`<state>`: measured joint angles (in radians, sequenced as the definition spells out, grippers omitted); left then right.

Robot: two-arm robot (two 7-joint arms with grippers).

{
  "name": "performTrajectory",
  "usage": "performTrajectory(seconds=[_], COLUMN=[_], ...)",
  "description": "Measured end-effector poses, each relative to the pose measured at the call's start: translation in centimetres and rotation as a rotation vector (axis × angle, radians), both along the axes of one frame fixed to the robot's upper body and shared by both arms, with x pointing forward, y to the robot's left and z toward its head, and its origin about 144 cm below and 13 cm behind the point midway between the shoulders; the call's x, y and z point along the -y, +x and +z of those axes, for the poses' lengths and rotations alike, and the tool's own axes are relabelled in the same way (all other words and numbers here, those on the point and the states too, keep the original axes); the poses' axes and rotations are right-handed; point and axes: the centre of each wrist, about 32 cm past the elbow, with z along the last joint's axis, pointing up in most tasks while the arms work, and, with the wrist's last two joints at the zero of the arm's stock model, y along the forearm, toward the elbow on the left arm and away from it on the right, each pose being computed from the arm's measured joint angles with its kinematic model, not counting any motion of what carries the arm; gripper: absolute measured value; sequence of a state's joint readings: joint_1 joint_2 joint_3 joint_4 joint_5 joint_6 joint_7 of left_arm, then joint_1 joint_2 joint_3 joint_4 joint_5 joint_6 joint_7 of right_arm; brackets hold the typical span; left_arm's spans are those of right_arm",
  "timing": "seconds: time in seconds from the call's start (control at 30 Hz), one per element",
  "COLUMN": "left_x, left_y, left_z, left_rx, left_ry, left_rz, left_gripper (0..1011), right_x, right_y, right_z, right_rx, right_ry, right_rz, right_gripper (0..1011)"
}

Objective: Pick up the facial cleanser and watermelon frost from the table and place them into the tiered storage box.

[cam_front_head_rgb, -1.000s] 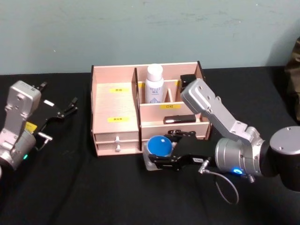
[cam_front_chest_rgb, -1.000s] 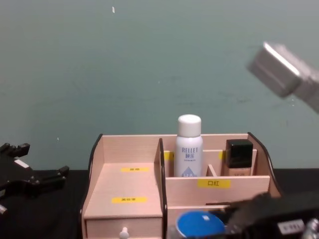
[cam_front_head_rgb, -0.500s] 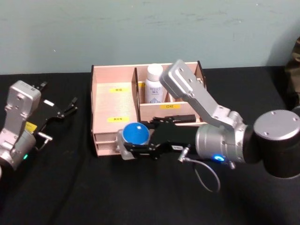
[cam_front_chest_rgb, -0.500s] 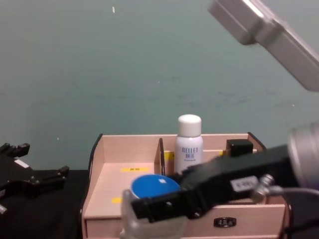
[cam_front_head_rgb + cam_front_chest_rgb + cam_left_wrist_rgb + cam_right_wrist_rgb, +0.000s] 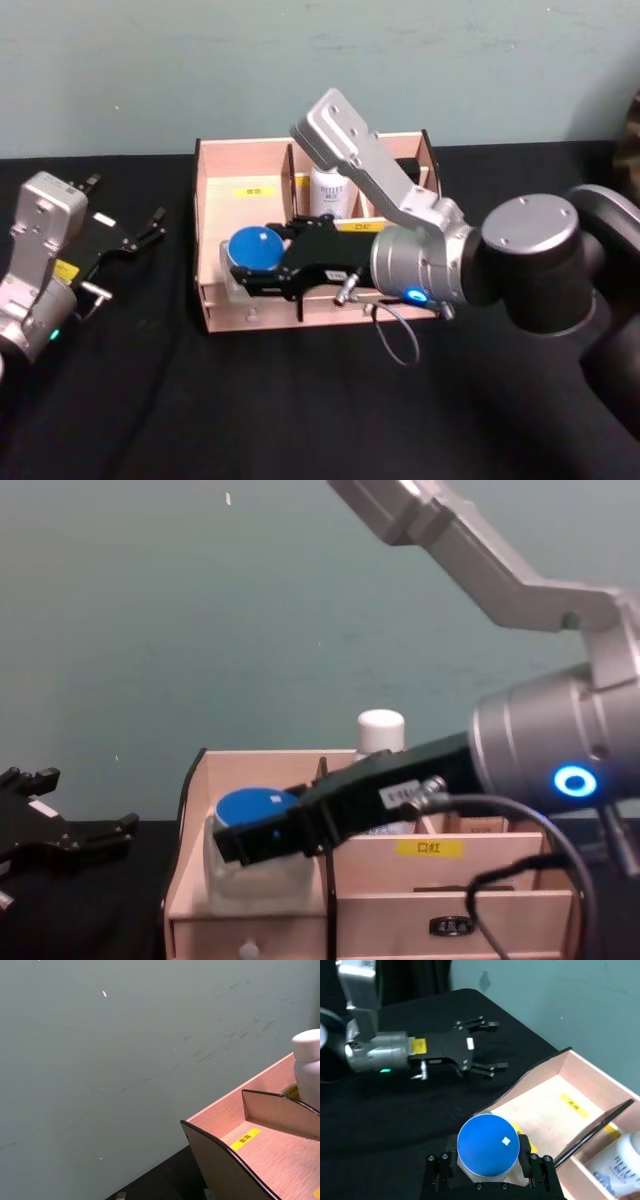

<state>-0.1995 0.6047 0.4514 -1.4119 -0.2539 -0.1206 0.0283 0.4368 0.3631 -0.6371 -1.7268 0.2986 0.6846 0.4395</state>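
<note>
The right gripper (image 5: 245, 268) is clenching the watermelon frost (image 5: 252, 248) between its black fingers (image 5: 534, 1169), one finger pressing each side of the frosted jar while the blue lid is facing up. It is holding the jar over the wide left compartment of the tiered storage box (image 5: 215, 165), above the lower yellow label; in the chest view the jar (image 5: 245, 825) is sitting low between the curved left wall and the centre divider, though whether it is touching the wood cannot be told. The right arm is reaching across the front of the box from the robot's right, covering the middle and right compartments.

Behind the arm, the facial cleanser (image 5: 328, 190) is standing upright in a rear middle compartment, its white cap (image 5: 381, 729) showing above the gripper.

The left gripper (image 5: 140, 232) is hovering above the black surface (image 5: 200, 400) well left of the box, its fingers (image 5: 485, 1067) spread and grasping nothing.
</note>
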Motion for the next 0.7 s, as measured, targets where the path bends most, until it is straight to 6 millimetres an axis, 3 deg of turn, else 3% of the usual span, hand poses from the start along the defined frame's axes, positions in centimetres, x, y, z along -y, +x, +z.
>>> performTrajectory(seconds=[0.7], left_x=[0.0], left_y=[0.0], left_z=[0.0], left_rx=[0.000], left_ry=[0.000], left_rz=[0.000], left_gripper=[1001], right_x=[-1.2], right_y=[3.5], right_z=[0.2], right_rx=[0.030], right_ry=[-0.043], right_rz=[-0.062], right_gripper=[724])
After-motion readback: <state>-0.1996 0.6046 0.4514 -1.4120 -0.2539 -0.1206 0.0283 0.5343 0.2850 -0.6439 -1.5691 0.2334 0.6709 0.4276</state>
